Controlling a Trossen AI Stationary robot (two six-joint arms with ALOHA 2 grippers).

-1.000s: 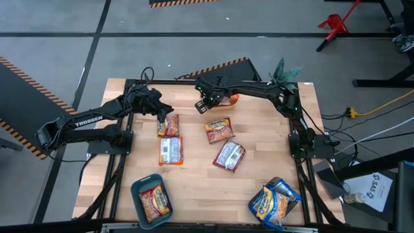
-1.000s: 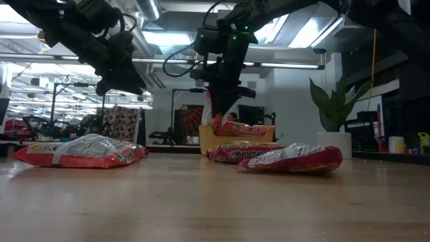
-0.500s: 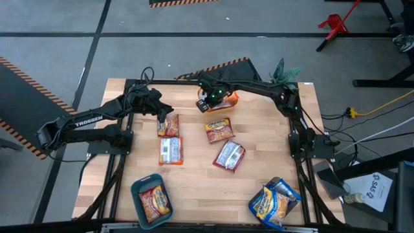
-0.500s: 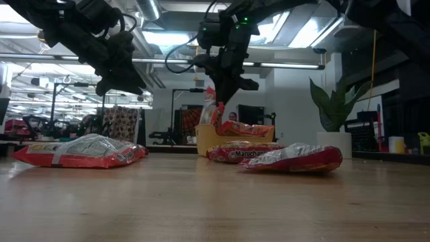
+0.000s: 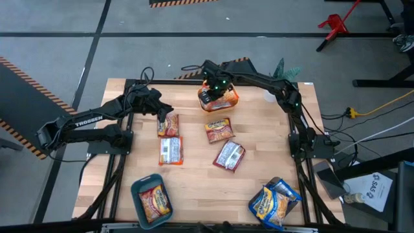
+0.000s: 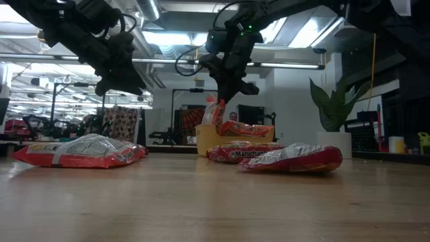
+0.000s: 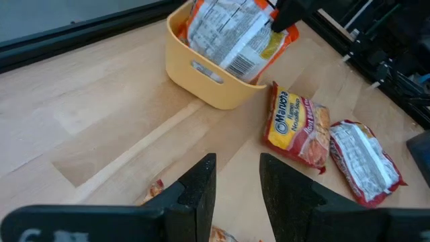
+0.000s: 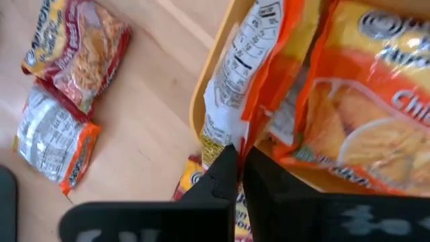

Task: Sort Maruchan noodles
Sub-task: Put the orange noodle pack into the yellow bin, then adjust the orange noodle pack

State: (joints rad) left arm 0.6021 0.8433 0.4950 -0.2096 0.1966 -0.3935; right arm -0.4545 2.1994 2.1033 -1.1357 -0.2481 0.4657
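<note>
Over the yellow bin (image 5: 223, 102) at the far edge of the table (image 5: 194, 175), we see the right gripper (image 8: 240, 176) pinched shut on an orange packet (image 8: 250, 84). The packet hangs from one edge with its long axis nearly upright and tilted, its printed back facing the wrist camera, and its lower end is down inside the bin. Beside it in the bin lies a second orange-yellow packet (image 8: 363, 128) face up. From table height we see the held packet (image 6: 213, 114) rising above the bin's rim (image 6: 205, 144).

Just in front of the bin, a red packet (image 5: 218, 129) lies flat, and nearer the front another (image 5: 229, 155) lies back up and angled. Bare wood opens between these and the bin.

To the bin's left, the left gripper (image 7: 236, 188) hovers above a red packet (image 5: 168, 124) with its fingers a narrow gap apart and nothing between them. Another packet (image 5: 171, 151) lies just in front of that one, its long axis running front to back.

Farthest from the bin, at the front edge, we see a teal bin (image 5: 150, 200) with 1 red packet in it, and at the front right a grey bin (image 5: 277, 202) with blue packets (image 5: 270, 206). How many lie there we cannot tell, since they overlap.
</note>
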